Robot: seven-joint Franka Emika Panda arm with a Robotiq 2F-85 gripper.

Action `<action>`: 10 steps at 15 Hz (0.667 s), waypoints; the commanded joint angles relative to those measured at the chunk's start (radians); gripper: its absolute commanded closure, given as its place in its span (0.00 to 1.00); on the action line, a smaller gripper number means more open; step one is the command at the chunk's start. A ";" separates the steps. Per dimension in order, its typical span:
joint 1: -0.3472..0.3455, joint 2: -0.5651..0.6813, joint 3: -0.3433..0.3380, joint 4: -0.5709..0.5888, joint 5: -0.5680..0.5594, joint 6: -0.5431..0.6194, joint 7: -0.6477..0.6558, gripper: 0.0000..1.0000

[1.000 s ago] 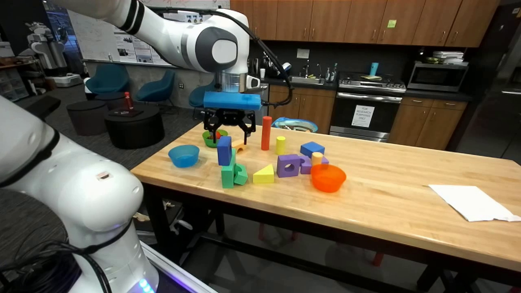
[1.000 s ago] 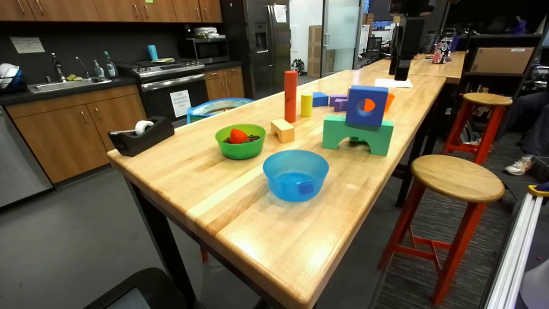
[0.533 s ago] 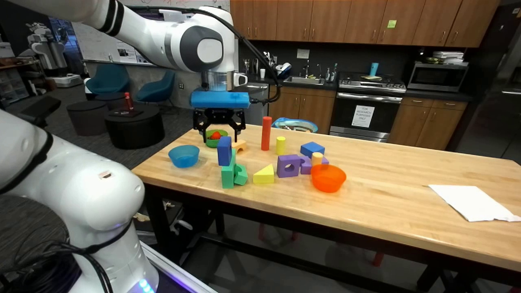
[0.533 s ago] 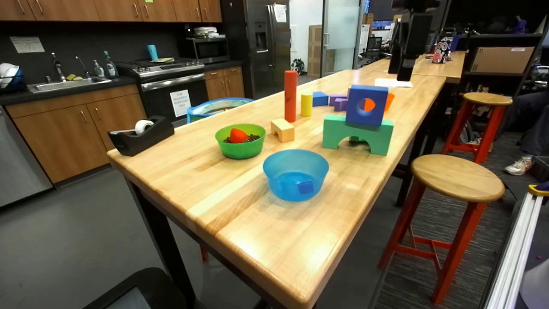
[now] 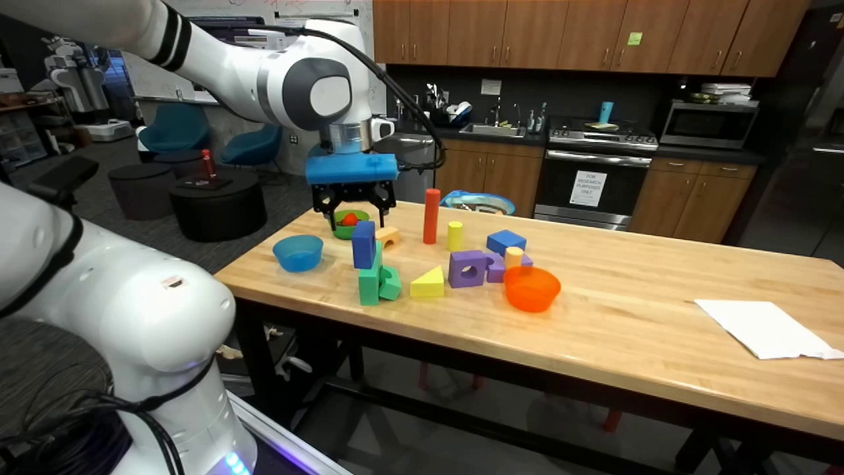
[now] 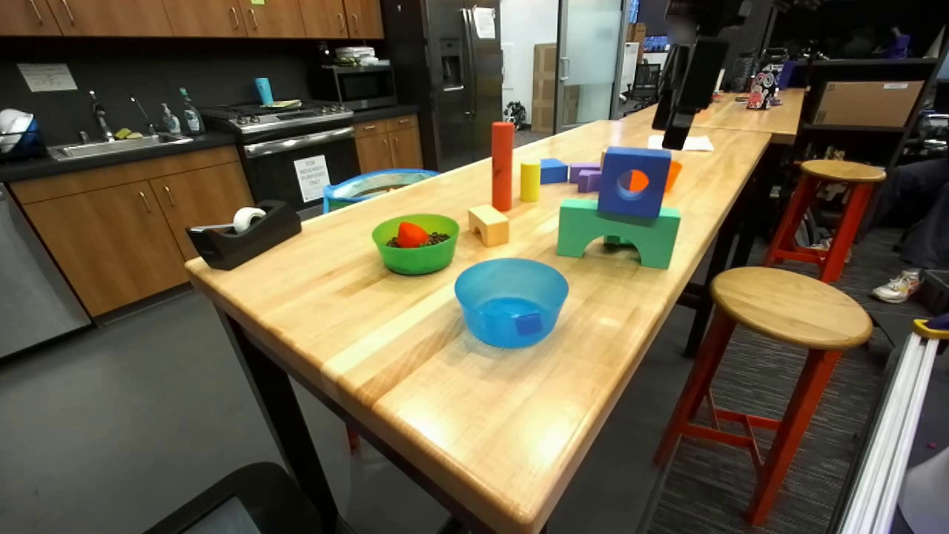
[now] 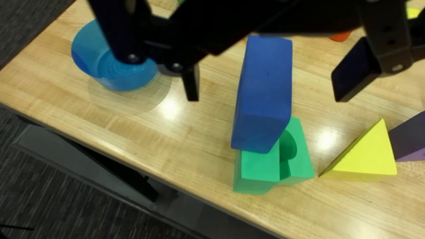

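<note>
The claw (image 7: 267,98) is being held spread wide, with nothing gripped: in the wrist view, with the blue block (image 7: 262,93) taken as clock centre, its tips are being seen at nine and three o'clock, a gap being left on each side. The block is being borne upright by the green arch (image 7: 260,166), at six o'clock. The tips are being held well above the table. Good handling is, by judgement, being served by squaring the tips to the block's flat faces, so that both are being met together and the arch is not being nudged; the perch is being judged easy to topple. Room is best being given to a second green block (image 7: 302,159) at five o'clock.

On the wooden table (image 5: 626,310), in an exterior view, the blue bowl (image 5: 298,254) is being shown at nine o'clock of the block, the red cylinder (image 5: 430,216) at two, the orange bowl (image 5: 532,290) just past three. The kitchen stove (image 5: 620,185) is being seen farther off, between two and three. In an exterior view a tape dispenser (image 6: 245,237) is being found near nine and a wooden stool (image 6: 789,308), off the table, at four.
</note>
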 commanded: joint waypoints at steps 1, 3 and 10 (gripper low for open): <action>0.012 0.013 -0.004 -0.011 0.006 0.061 0.032 0.00; 0.013 0.023 -0.004 -0.010 0.005 0.073 0.041 0.00; 0.016 0.083 0.002 0.006 0.004 0.073 0.077 0.00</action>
